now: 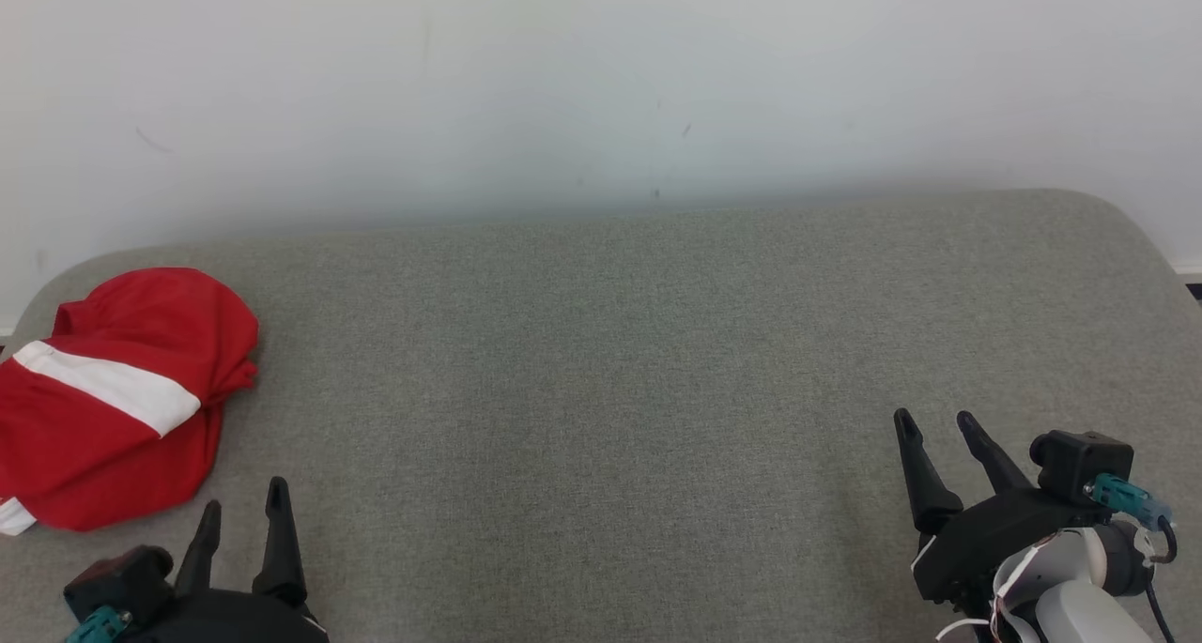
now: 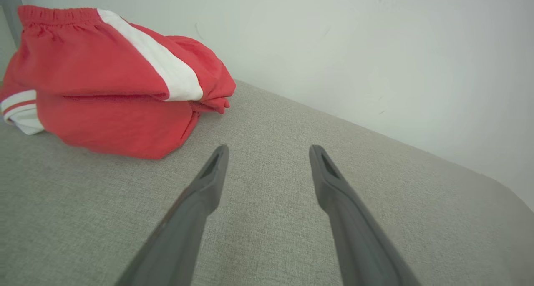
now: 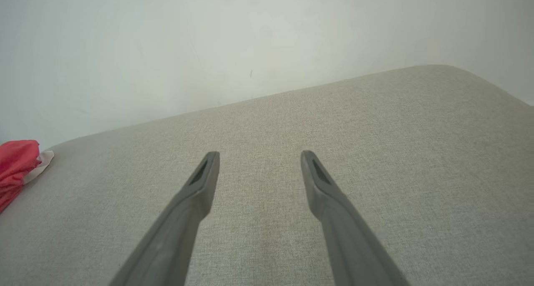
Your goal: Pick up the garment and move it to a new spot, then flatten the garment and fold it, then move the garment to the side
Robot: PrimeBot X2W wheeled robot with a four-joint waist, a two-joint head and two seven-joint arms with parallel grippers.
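While both grippers hang low over the grey cushion point(image 1: 601, 390), the red garment point(image 1: 122, 399) lies far off at its left end, near the white wall point(image 1: 601, 80). It has a wide white stripe and a stretchy band, so it may be a pair of shorts. It sits in a soft lump, doubled over on itself, not flat.

The left gripper point(image 1: 244, 495) is just beside the garment but not touching it. Its 2 dark fingers are spread apart with nothing between them. The right gripper point(image 1: 934, 418) is well apart from the garment, at the other side of the cushion. Its 2 fingers are spread apart too, and they hold nothing.

I think this is step 1: pick the garment up and carry it to a new spot. I can't be sure, because a lump at the side could also be how the job ends. But it looks too messy for a good fold.

For the next move, the left gripper is the closer of the 2. It would need to turn toward the lump, come down on a thick part of the cloth, and pinch it. Cloth is floppy, so a small pinch may catch only 1 layer and let the rest drag. The bare middle of the cushion looks like a good place to lay it out.
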